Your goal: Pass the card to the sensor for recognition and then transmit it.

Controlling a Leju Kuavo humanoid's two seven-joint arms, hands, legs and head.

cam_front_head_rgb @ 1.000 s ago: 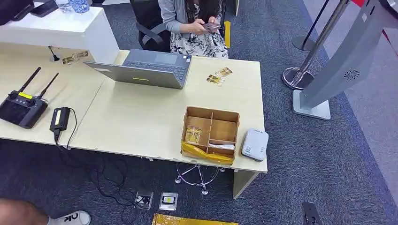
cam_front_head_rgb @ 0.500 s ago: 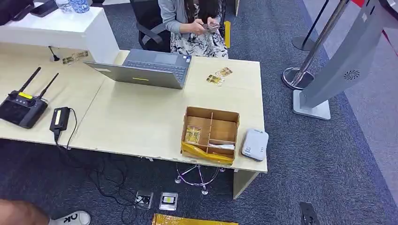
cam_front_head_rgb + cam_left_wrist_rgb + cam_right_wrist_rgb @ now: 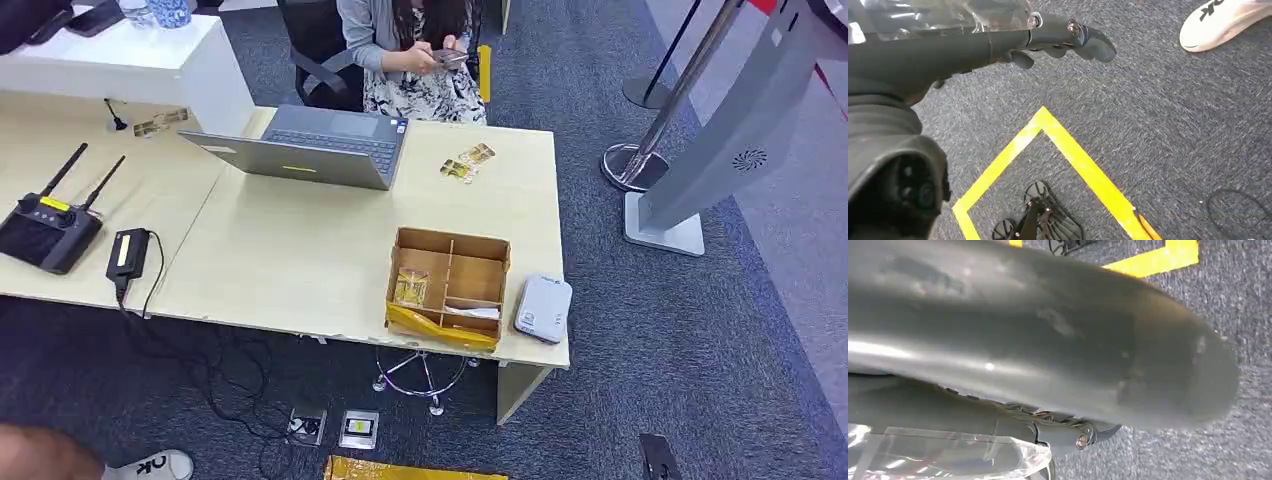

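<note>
Two desks stood joined; a cardboard box (image 3: 449,285) sat at the near edge of the right desk (image 3: 300,260). A card (image 3: 411,287) lay in the box's left compartment, and a grey sensor (image 3: 543,308) just right of the box, by the desk corner. Carpet lay open right of the box.

Left wrist view: the left hand (image 3: 998,42) hung over carpet, fingers extended, holding nothing.

Right wrist view: the right hand (image 3: 1048,365) hung over carpet; I cannot tell how its fingers lay.

- Open laptop (image 3: 318,146), at the desk's far edge, facing a seated person (image 3: 415,55).
- Black remote controller with two antennas, left end of the desk.
- Black power brick (image 3: 127,253), just beside the remote controller.
- White shoe (image 3: 1220,22) on grey carpet.
- Yellow floor tape (image 3: 1073,160).
</note>
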